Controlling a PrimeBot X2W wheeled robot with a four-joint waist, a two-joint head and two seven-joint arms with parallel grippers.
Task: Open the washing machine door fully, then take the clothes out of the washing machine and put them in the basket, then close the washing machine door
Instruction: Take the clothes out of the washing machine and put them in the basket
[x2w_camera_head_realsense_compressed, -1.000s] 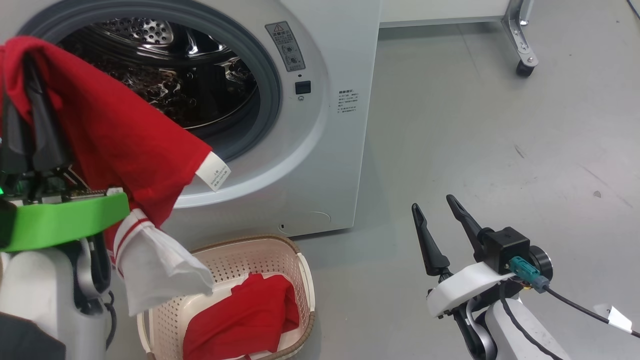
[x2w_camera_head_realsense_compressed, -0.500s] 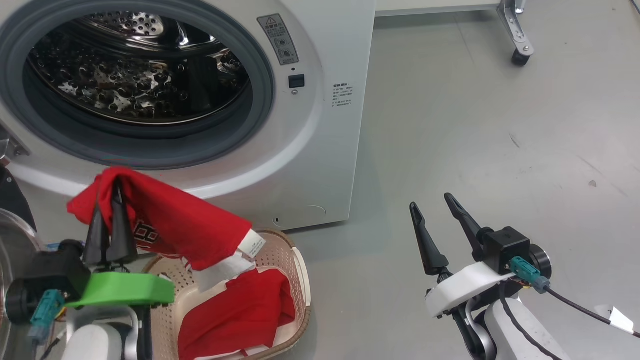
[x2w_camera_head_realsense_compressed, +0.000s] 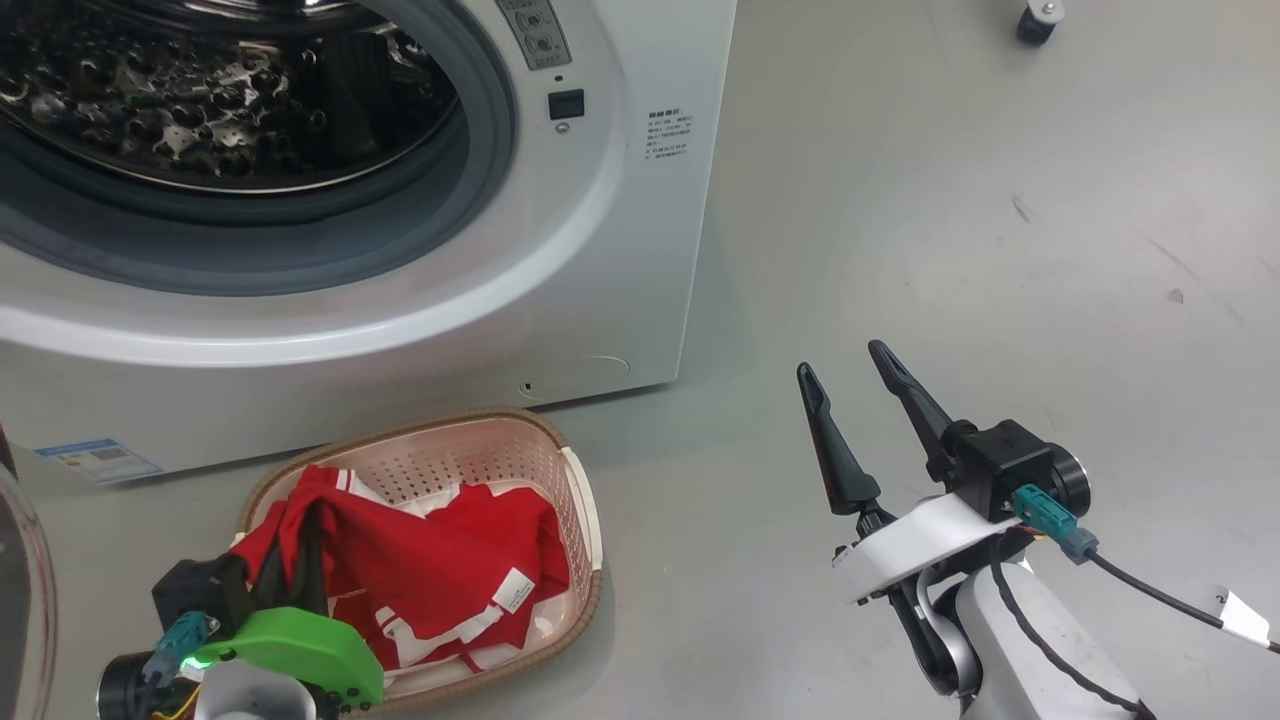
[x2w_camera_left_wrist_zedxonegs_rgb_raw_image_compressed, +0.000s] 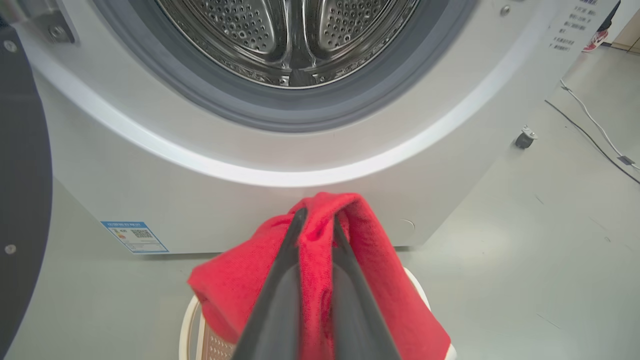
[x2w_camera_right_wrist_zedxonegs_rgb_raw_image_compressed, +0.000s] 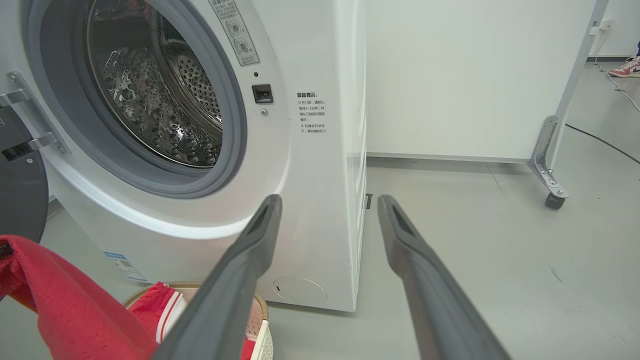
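We judge that the task is past its middle. The washing machine door (x2w_camera_left_wrist_zedxonegs_rgb_raw_image_compressed: 22, 175) stands open, turned out to the left side of the washing machine (x2w_camera_head_realsense_compressed: 600, 250), so the first step is done. The drum (x2w_camera_left_wrist_zedxonegs_rgb_raw_image_compressed: 290, 35) shows bare steel in the part that we can see, with no red cloth in it. Some of its inside is hidden from us, so we cannot be fully sure that it is empty.

The clothes (x2w_camera_head_realsense_compressed: 450, 560) lie in the basket (x2w_camera_head_realsense_compressed: 585, 500), which stands on the floor (x2w_camera_head_realsense_compressed: 1000, 250) just in front of the machine, below the opening. They make a red heap with white stripes and a small white tag (x2w_camera_head_realsense_compressed: 512, 590).

Our left gripper (x2w_camera_left_wrist_zedxonegs_rgb_raw_image_compressed: 316, 220) is low over the near end of the basket. Its two fingers (x2w_camera_left_wrist_zedxonegs_rgb_raw_image_compressed: 280, 300) are pressed together on a fold of a red garment (x2w_camera_left_wrist_zedxonegs_rgb_raw_image_compressed: 370, 260), and the cloth hangs over the fingertips on both sides. This piece is at the basket but not yet let go.

Our right gripper (x2w_camera_head_realsense_compressed: 842, 360) hangs over the bare floor to the right of the machine, well apart from the basket. Its fingers are spread, with nothing between them.

What is left, in our view, is to release the garment into the basket, to draw the left arm away, to check the drum and then to push the door shut.
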